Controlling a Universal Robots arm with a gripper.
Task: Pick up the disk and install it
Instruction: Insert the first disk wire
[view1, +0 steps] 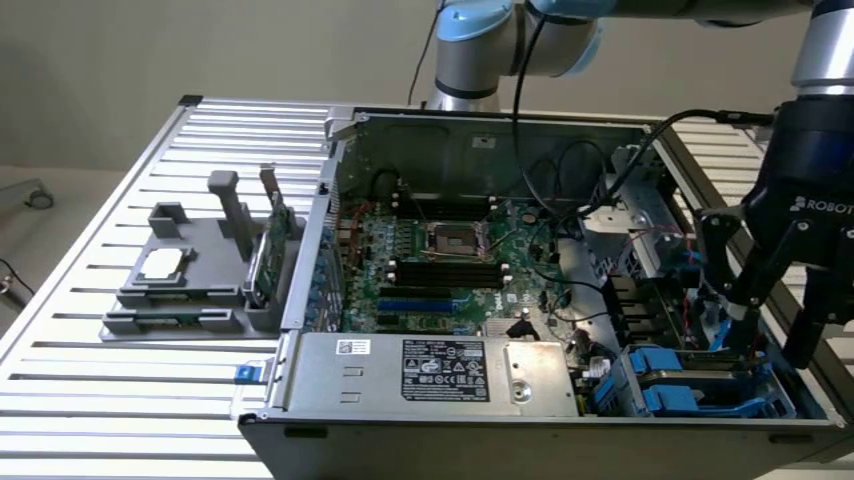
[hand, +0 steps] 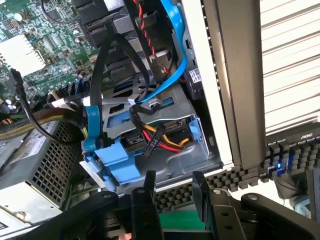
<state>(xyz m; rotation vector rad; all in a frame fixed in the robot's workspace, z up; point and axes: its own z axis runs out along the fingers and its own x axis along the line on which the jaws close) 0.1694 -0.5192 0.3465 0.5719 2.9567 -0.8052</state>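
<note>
Disk (hand: 111, 161): mostly hidden. Shows as a bright blue carrier in the drive cage (hand: 175, 162) at the corner of the computer case (view1: 534, 445). Metal body tucked under cage sheet and wiring, label not made out. Cannot tell whether fully seated or only resting in the slot. Partly covered by a blue data cable (hand: 176, 55) and a red-yellow-black power bundle (hand: 162, 142) crossing the cage. Seen in the exterior view as blue plastic low in the case, partly cut by the case wall; hard to sort one blue piece from another there.

State of the jaws: partly open, gripping nothing, clear gap between the fingertips (hand: 201, 192). Hang over the case edge at the exterior view's right, above the drive cage. Disk: below the jaws and toward the exterior view's left of them, near but apart, no contact. From the wrist, carrier just beyond the tips, nearer one finger than the other.

Arm (view1: 494, 40) cut off by the frame top, wrist body clipped at the exterior view's right edge. Case open on the slatted desk (view1: 80, 400), motherboard (view1: 441, 260) and power supply (view1: 441, 370) exposed. Grey holder (view1: 187, 295) on the desk at the exterior view's left, carrying a small silver chip (view1: 160, 263) and an upright green card (view1: 278, 240), well apart from the jaws.
</note>
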